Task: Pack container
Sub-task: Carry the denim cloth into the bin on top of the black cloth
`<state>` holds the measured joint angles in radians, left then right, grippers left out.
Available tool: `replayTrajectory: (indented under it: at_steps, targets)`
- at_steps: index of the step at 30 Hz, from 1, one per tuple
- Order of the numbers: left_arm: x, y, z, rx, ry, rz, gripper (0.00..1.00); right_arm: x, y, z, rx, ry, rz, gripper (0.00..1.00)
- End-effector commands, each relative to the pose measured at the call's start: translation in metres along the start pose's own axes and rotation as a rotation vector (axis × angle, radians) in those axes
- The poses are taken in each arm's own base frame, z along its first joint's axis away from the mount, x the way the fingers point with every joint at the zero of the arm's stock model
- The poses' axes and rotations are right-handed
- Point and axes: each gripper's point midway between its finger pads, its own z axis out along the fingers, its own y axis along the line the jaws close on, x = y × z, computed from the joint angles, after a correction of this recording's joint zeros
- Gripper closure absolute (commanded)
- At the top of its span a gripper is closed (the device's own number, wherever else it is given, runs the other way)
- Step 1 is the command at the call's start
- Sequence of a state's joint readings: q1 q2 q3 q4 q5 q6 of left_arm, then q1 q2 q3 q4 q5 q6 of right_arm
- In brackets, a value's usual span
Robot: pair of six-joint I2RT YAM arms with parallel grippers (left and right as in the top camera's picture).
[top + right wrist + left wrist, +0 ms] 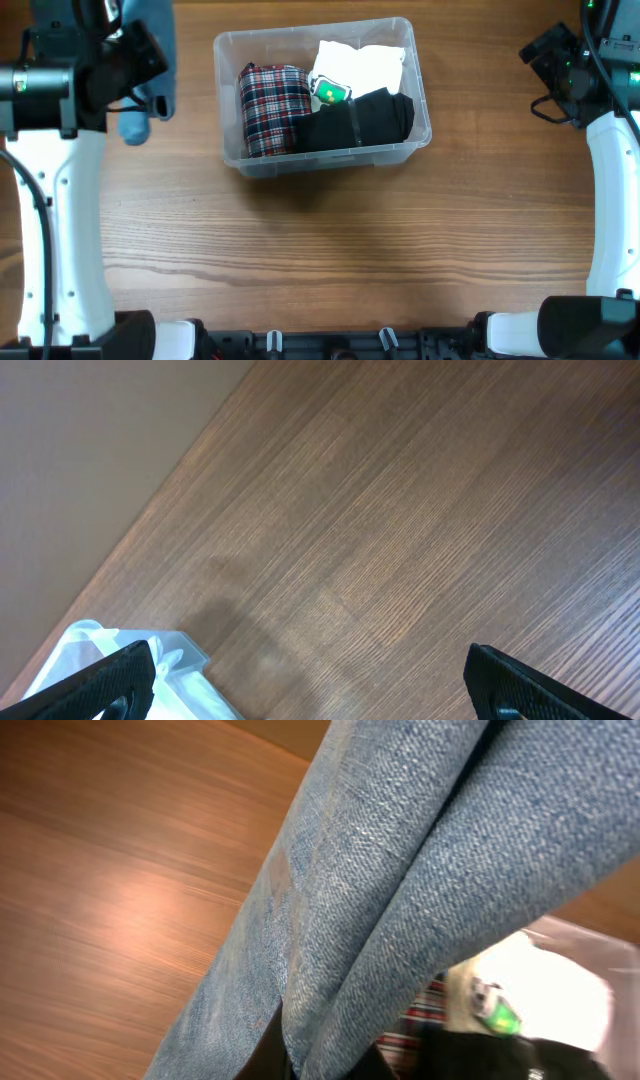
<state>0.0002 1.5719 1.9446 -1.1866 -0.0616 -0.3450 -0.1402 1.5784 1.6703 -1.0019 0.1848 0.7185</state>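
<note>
Denim garment [400, 870] fills our left wrist view, clamped in the left gripper [318, 1062] at 10 o'clock. Right gripper [310, 690] gapes empty at 2. Container [228, 110] sits at 12, holding plaid garment [270, 105], black garment [355, 120] and white garment [365, 65]. We judge the step as carrying. Next we swing toward 12 and lower in.

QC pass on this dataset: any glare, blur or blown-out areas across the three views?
Overhead: sharp, even light, soft shadow by the container. Left wrist: denim weave crisp, filling most of the frame; glare patch on the table; container behind blurred, white cloth blown out. Right wrist: wood grain sharp; container corner overexposed lower left.
</note>
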Motion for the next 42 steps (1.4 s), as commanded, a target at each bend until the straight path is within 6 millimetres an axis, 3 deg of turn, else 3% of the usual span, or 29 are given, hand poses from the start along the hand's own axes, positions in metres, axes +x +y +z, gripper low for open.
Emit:
replayTrajectory:
  at_steps: [1, 8, 12, 20, 27, 29, 32, 38, 42]
  targets:
    - [0.012, -0.047, -0.009, 0.113, 0.011, -0.116, 0.96, 0.000, -0.001, 0.001, 0.012, -0.008, 0.011, 0.00]
    - [0.027, -0.105, 0.003, 0.213, 0.037, -0.136, 0.96, 0.000, -0.001, 0.001, 0.012, -0.008, 0.011, 0.00]
    - [0.052, -0.126, 0.035, 0.192, 0.118, -0.101, 0.96, 0.000, -0.001, 0.001, 0.012, -0.008, 0.011, 0.00]
    - [0.088, -0.120, 0.099, 0.055, 0.242, -0.096, 0.96, 0.000, -0.001, 0.001, 0.012, -0.008, 0.011, 0.00]
    - [0.089, -0.108, 0.105, -0.012, 0.231, -0.084, 0.96, 0.000, -0.001, 0.001, 0.012, -0.008, 0.011, 0.00]
    - [0.090, -0.119, 0.104, 0.037, 0.232, 0.012, 0.96, 0.000, -0.001, 0.001, 0.012, -0.008, 0.011, 0.00]
    - [0.092, -0.142, 0.099, 0.116, 0.179, 0.376, 0.96, 0.000, -0.001, 0.001, 0.012, -0.008, 0.011, 0.00]
    - [0.102, -0.165, 0.088, 0.086, 0.074, 1.040, 0.96, 0.000, -0.001, 0.001, 0.012, -0.008, 0.011, 0.00]
    - [0.101, -0.178, 0.086, 0.114, 0.027, 1.283, 0.96, 0.000, -0.001, 0.001, 0.011, -0.008, 0.011, 0.00]
